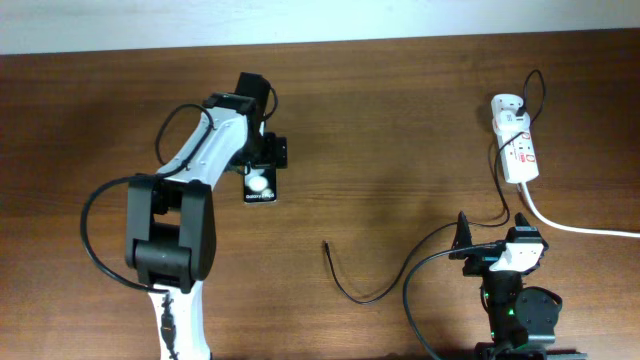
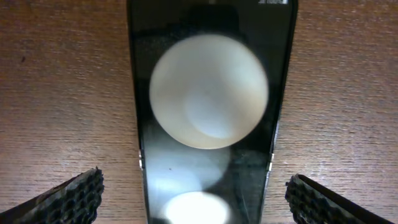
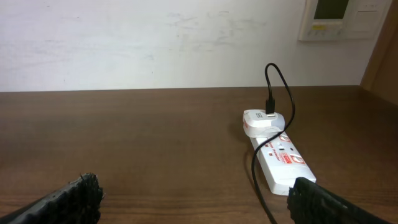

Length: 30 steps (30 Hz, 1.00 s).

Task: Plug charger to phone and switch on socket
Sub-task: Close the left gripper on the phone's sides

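At left, left claw (image 2: 196,208) spread wide and empty, fingers either side of the phone (image 1: 259,186), touching neither edge. Phone flat and face up on the tabletop (image 1: 400,120). Mid-tabletop, charger (image 1: 356,297) lying in a loose curve, plug tip well apart from the phone, far end plugged into the socket (image 1: 518,148). Socket at far right, thick white cord (image 1: 575,227) trailing off. Near it, right claw (image 3: 199,208) likewise wide, holding nothing.

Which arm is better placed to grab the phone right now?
Left. The left gripper hangs open directly over the phone, one finger either side. The right gripper is far off across the table, facing the socket.
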{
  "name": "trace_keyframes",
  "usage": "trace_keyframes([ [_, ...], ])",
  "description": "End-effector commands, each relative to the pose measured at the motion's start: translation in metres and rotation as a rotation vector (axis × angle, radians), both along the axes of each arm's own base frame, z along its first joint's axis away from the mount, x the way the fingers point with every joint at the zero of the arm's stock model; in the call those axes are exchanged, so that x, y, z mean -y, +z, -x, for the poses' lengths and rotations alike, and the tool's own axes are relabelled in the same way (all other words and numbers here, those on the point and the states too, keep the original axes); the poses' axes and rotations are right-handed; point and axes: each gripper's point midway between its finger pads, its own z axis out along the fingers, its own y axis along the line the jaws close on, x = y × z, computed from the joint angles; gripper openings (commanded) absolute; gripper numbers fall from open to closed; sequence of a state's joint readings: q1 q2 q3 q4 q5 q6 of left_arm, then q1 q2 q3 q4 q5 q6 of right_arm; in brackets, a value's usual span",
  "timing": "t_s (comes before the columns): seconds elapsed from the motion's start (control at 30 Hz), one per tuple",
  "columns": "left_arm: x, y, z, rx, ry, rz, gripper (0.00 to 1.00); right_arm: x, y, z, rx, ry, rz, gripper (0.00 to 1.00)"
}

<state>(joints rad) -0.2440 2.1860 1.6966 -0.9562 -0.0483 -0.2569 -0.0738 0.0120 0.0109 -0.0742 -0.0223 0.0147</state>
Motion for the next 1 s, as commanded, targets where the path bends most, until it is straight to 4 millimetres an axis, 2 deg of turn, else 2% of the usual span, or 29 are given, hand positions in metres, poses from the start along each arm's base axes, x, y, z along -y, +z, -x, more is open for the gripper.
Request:
trace_keyframes([
  [0.0,-0.001,-0.005,0.003,-0.024,-0.013,0.037,0.99,-0.001,-0.003,0.000,-0.005,0.001,0.006,0.99],
  [0.63,0.009,-0.006,-0.007,0.028,-0.034,0.037,0.99,-0.001,-0.003,0.000,-0.005,0.001,0.006,0.99],
  [0.97,0.004,-0.024,-0.002,0.030,-0.032,0.012,0.99,-0.001,-0.003,0.000,-0.005,0.001,0.006,0.99],
])
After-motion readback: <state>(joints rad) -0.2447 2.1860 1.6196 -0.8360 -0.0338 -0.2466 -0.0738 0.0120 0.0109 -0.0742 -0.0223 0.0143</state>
